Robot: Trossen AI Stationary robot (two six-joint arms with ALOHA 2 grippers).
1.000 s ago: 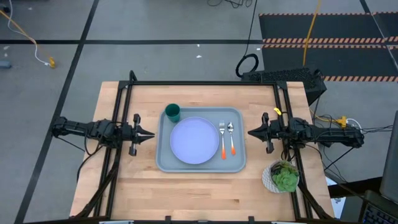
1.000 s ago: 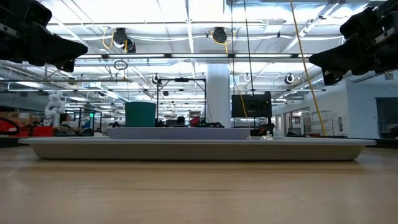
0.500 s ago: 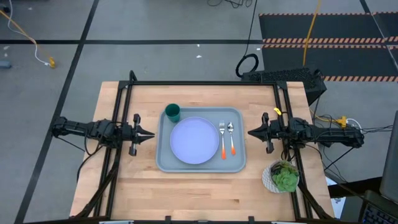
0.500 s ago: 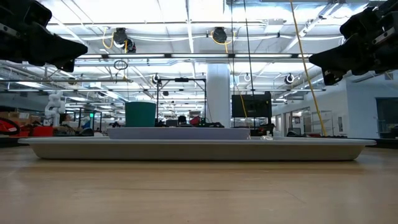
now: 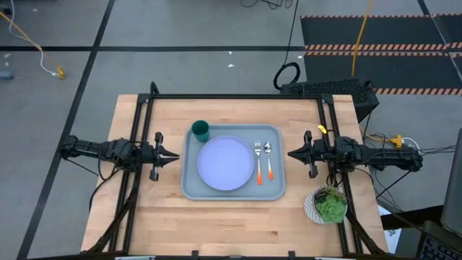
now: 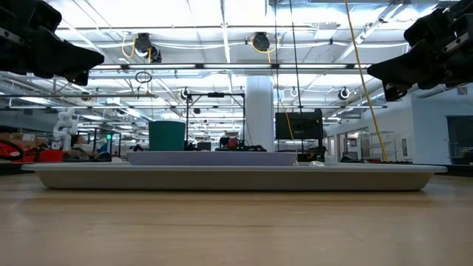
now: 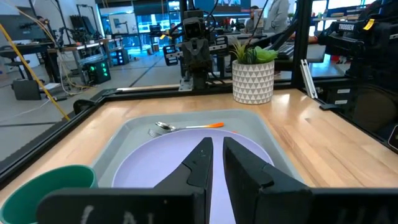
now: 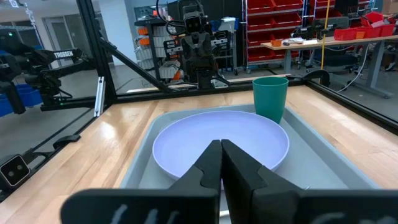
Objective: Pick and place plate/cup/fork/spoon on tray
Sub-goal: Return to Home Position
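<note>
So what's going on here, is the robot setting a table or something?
Pretty much. The tray already holds the plate, the cup, the fork and the spoon. Nothing is being handled now: the left gripper hangs just off the tray's left side and the right gripper off its right, both empty and raised above the table. The right one's fingers are shut. A small potted plant sits beside the tray.

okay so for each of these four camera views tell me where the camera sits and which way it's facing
High: overhead, straight down; both arms flank the tray.
Low: table height, level across the tray into the room; both hands hang above.
Left wrist: on the left arm, facing the plate; left hand at bottom.
Right wrist: on the right arm, facing the plate and cup; right hand shut.
Both wrist views share the plate.
</note>
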